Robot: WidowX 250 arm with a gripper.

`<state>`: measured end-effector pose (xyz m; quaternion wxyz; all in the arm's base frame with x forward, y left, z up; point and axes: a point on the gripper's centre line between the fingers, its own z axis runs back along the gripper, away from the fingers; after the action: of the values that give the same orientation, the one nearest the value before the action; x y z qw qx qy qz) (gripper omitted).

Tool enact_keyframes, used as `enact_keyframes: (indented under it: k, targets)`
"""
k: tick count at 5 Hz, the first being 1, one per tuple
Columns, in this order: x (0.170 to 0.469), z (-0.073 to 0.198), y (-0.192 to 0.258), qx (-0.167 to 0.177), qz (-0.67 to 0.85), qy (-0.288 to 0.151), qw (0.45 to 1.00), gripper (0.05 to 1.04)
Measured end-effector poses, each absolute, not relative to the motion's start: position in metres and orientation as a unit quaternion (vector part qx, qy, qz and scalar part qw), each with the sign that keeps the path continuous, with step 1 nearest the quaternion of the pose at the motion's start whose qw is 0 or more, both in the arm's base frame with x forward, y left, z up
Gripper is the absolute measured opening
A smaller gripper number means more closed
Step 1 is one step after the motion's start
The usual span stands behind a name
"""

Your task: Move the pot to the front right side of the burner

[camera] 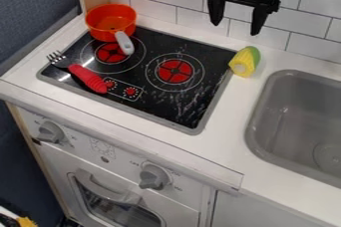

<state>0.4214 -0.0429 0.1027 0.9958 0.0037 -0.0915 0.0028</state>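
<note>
Sitting at stove's [208,57] back-left corner: orange pot [108,26] | grey sink [269,114]: probably a drain [328,156] inside | jaws: spread open

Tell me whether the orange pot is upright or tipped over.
Upright: the orange pot has its open mouth facing up and its grey handle jutting out sideways.

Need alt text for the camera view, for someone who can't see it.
Toy kitchen: an orange pot sits at the back left of the black stove, a red-handled fork in front of it. An open black gripper hangs above the back edge, with toy corn by the stove's right edge and a gray sink farther right.
</note>
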Motion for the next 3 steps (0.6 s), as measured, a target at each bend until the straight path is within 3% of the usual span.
enact_keyframes:
  k: [1,3]
  targets:
    - [0.418,0.086,-0.043,0.006,0.002,-0.068,0.998,1.001]
    - [0.407,0.081,0.011,0.035,0.037,-0.037,0.998,1.001]
